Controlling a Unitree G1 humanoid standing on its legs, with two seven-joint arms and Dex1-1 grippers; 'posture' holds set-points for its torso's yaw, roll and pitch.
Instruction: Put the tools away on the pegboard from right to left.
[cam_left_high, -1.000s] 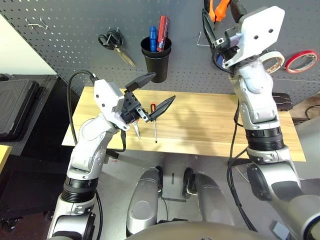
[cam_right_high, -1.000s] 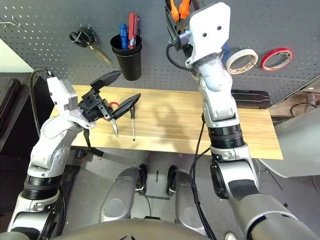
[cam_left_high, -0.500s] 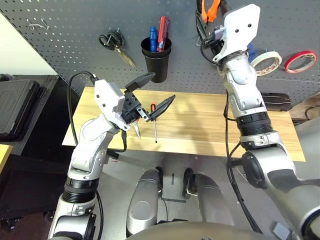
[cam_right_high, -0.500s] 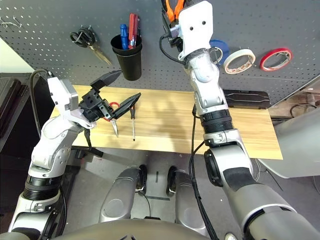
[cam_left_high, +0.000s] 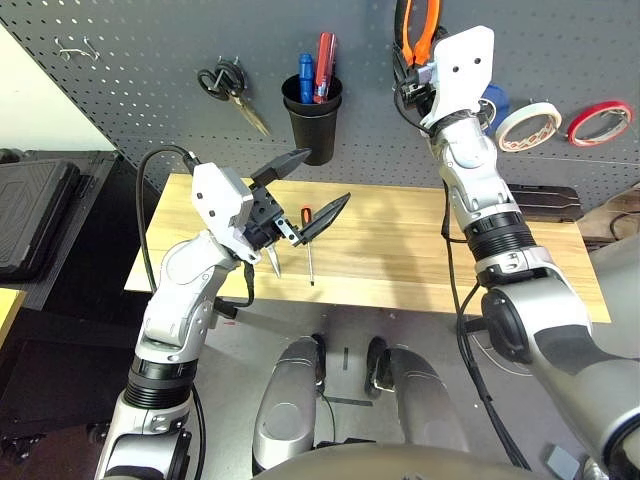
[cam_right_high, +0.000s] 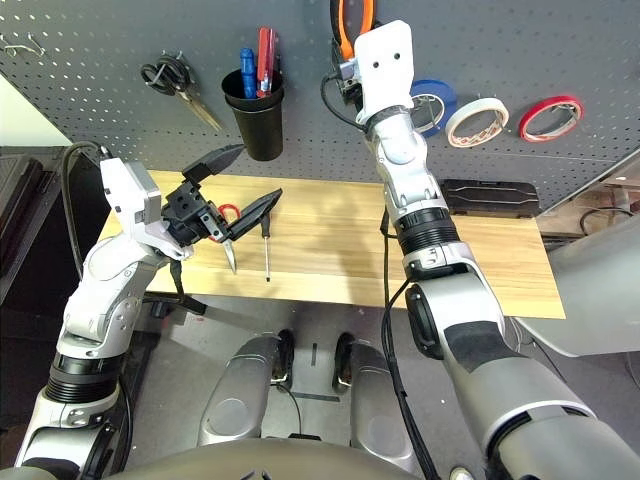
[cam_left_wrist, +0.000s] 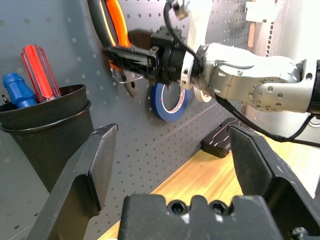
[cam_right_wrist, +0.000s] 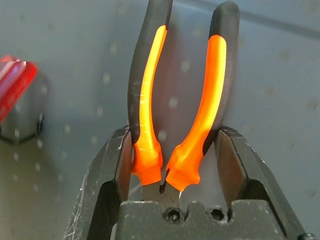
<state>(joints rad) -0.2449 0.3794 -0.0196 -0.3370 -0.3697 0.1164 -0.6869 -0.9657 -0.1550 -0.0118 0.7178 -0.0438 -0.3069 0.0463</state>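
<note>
Pegboard (cam_left_high: 150, 50) | right gripper (cam_right_wrist: 172, 165) clamps pliers (cam_right_wrist: 175, 100) | left gripper (cam_left_high: 300, 190) wide, over table (cam_left_high: 400, 250) edge

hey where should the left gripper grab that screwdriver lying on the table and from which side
Grip the screwdriver by its black-and-orange handle at the far end, probably coming straight down from above. It lies flat on the table, thin shaft pointing toward the robot, so the thicker handle gives the open left gripper more to close on, fingers either side of it.

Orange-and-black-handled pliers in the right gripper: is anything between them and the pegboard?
Nothing visible. The right gripper is shut on the orange-and-black-handled pliers, handles up, right in front of the dark grey perforated pegboard. The blue tape ring hangs beside them, not in front.
</note>
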